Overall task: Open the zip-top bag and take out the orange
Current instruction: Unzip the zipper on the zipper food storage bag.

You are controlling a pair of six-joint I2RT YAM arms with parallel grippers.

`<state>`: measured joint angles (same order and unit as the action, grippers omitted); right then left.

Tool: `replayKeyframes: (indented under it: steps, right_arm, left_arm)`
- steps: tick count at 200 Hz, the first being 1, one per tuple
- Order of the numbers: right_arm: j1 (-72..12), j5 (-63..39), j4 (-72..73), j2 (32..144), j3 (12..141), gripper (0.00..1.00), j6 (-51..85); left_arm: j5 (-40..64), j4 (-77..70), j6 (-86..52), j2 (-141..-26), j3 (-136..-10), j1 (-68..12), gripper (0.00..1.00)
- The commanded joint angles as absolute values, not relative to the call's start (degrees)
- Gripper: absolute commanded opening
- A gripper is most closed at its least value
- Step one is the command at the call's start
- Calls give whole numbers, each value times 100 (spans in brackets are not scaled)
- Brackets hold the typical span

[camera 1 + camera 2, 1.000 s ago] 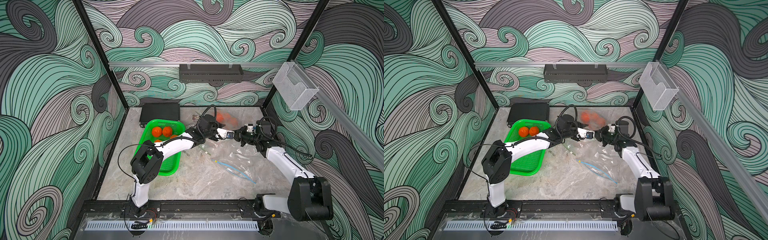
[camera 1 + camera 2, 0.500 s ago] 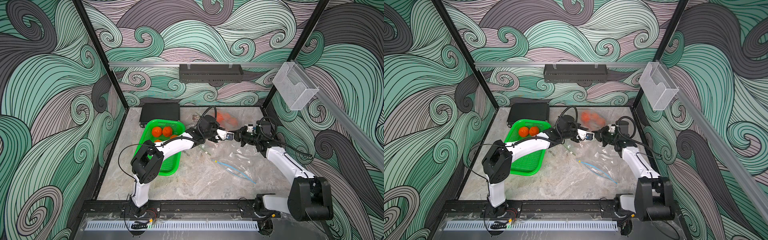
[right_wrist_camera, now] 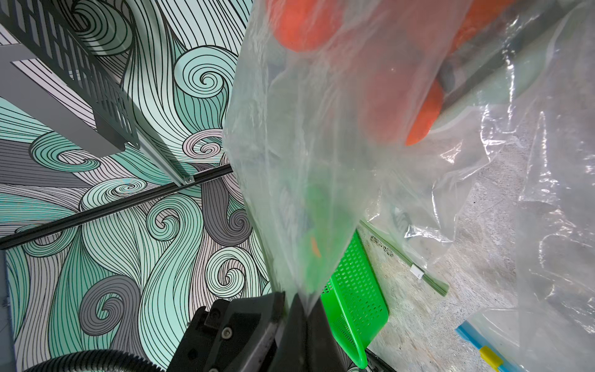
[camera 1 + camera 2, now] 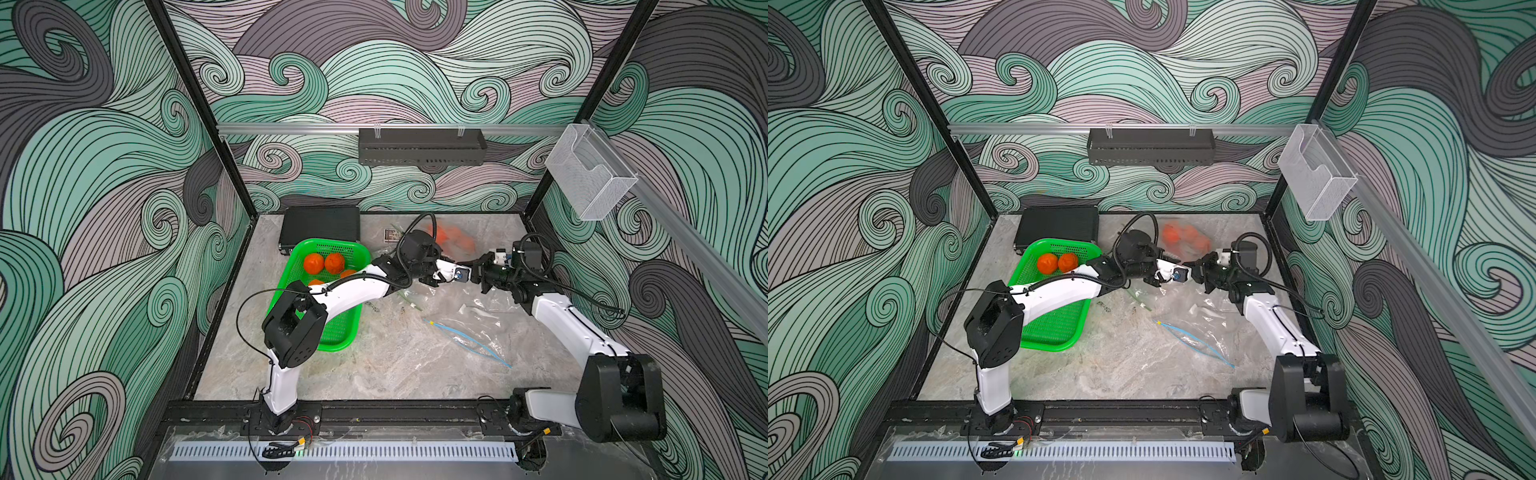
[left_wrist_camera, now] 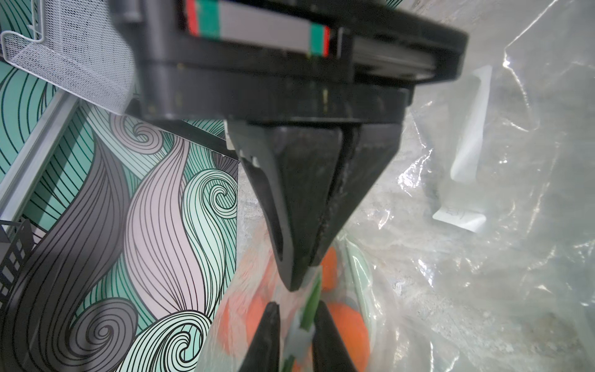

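Note:
The zip-top bag (image 4: 453,245) (image 4: 1187,239) holds several oranges (image 3: 299,25) and is lifted off the back of the table between both arms. My right gripper (image 4: 474,271) (image 3: 297,301) is shut, pinching the clear film at the bag's top edge. In the left wrist view, that gripper's black fingers (image 5: 289,225) come to a closed point on the green zip strip (image 5: 314,299). My left gripper (image 4: 464,274) (image 5: 296,335) faces it. Its two fingers stand close on either side of the strip and its white slider (image 5: 299,338), with a thin gap showing on one side. Oranges (image 5: 347,328) show behind the film.
A green basket (image 4: 291,282) at the left holds several loose oranges (image 4: 313,262), with a black box (image 4: 320,226) behind it. An empty bag with a blue zip (image 4: 469,336) and another with a green zip (image 3: 405,257) lie on the marble table under the arms.
My left gripper's jaws have narrowed around the bag's zip edge, and it has edged slightly towards the right gripper. The right gripper stays shut on the bag.

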<state>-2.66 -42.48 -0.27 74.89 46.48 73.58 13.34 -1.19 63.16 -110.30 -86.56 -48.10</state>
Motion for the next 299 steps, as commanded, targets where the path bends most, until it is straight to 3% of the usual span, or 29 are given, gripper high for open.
replayKeyframes:
  steps: [1, 30, 50, 89, 150, 256, 299]
  right_arm:
    - [-229, -4342, -52, 7427, 4735, 0, 7400]
    - [-152, -4376, 8, 7421, 4762, 0, 7377]
    - [-40, -4379, 114, 7380, 4764, 30, 7250]
    - [4, -4497, 99, 7212, 4561, 42, 7602]
    - [-94, -4616, 101, 7212, 4683, 29, 7825]
    - [-343, -4627, 225, 7337, 4737, 15, 7980]
    - [-336, -4607, 276, 7357, 4744, 0, 7956]
  left_arm:
    - [1407, -62, 6267, -11039, -8859, -4838, 12]
    - [1374, 58, 6247, -11021, -8885, -4835, 8]
    - [1355, 404, 6095, -11094, -9155, -4831, 0]
    - [1266, 391, 6064, -11180, -9223, -4829, 0]
    - [1345, 377, 6065, -11210, -9242, -4830, 0]
    - [1334, 343, 6043, -11268, -9224, -4832, 0]
    - [1321, 282, 6047, -11222, -9130, -4828, 0]
